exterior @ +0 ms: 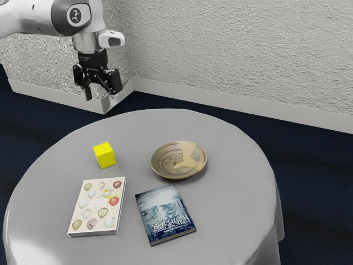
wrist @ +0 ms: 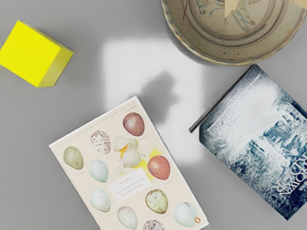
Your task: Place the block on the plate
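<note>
Two fingers of the gripper (exterior: 101, 94) stand spread; a misaligned descent could knock the block (exterior: 105, 155) below askew.

I am reading even, moderately bright light in the exterior view. White glare (exterior: 33, 251) is washing over the tabletop (exterior: 132, 130) at that view's lower left. In the wrist view, a bright patch (wrist: 122, 57) is framing a soft gray shadow (wrist: 160, 93); the block (wrist: 31, 52) is showing one darker side.
</note>
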{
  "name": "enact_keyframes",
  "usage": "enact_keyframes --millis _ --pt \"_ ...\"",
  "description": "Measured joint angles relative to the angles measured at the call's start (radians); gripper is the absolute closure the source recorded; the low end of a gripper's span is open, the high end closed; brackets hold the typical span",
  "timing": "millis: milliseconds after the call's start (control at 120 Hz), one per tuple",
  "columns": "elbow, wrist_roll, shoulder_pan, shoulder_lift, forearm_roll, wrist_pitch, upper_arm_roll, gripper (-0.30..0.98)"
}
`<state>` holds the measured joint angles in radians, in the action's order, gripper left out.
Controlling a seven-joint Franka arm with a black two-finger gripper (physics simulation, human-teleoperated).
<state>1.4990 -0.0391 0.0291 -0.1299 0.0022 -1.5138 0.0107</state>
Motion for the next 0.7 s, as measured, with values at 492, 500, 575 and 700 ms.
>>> enact_keyframes --millis 492,500,575,700 --pt "0.014 -0.005 0.018 -0.103 0.001 -0.107 -0.001 0.0" --pt "0.014 -0.004 0.019 -0.107 0.0 -0.11 -0.001 0.0" --pt "0.014 -0.001 0.033 -0.136 -0.002 -0.137 0.0 0.0" --pt "0.016 -0.033 0.067 -0.208 -0.005 -0.189 -0.001 0.0"
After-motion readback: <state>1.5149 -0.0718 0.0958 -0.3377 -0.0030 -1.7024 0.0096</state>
